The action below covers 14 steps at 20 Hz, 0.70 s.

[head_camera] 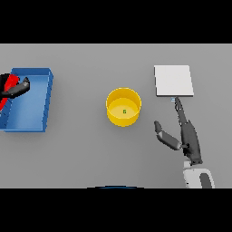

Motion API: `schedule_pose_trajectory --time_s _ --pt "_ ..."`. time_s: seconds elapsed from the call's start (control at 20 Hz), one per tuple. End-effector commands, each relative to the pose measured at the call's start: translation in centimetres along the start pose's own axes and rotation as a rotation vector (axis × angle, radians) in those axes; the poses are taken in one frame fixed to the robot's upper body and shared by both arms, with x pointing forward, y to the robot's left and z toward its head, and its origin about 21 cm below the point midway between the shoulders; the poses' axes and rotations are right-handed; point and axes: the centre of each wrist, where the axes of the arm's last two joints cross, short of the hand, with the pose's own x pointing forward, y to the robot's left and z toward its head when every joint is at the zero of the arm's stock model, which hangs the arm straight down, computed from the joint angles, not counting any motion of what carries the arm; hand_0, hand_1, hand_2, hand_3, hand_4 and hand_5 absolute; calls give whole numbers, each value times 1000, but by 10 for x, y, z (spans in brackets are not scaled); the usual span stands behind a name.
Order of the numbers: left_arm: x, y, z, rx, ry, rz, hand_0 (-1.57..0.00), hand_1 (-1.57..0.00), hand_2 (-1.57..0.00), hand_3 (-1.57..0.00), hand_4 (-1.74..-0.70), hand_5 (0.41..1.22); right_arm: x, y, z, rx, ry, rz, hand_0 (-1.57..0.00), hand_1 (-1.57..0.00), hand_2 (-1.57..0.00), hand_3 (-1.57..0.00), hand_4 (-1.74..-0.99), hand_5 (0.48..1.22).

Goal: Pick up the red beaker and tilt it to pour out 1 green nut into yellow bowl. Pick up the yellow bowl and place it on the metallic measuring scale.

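The yellow bowl [112, 100] stands upright in the middle of the table with one green nut [124, 111] on its bottom. The metallic measuring scale [173, 80], a pale square plate, lies to the right of the bowl. My right hand [190, 138] is open to the right of the bowl, with its fingers straight and pointing at the scale's near edge and its thumb spread towards the bowl. It holds nothing. My left hand [17, 87] is at the far left, curled round the red beaker [9, 83] over the blue bin. The view's edge cuts off part of the beaker.
A blue rectangular bin [47, 100] stands at the left edge of the table, under my left hand. Bare grey table lies between the bin, the bowl and the scale.
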Motion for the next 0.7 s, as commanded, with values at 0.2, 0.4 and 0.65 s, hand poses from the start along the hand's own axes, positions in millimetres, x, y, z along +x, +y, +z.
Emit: schedule_pose_trajectory --time_s 0.2,0.4,0.65 --pt "2 5 -3 -23 -7 14 -195 -158 -160 -151 -802 679 4 0 0 -1 -2 2 1 1 1 1 -1188 668" --pt "5 5 -7 10 -58 58 -79 -64 -65 -61 -783 674 8 2 -1 2 10 46 1 1 1 1 -1195 660" --pt "8 10 -7 17 -93 86 -25 -20 -21 -19 -776 685 16 7 -18 131 -60 125 1 1 1 1 -1180 708"
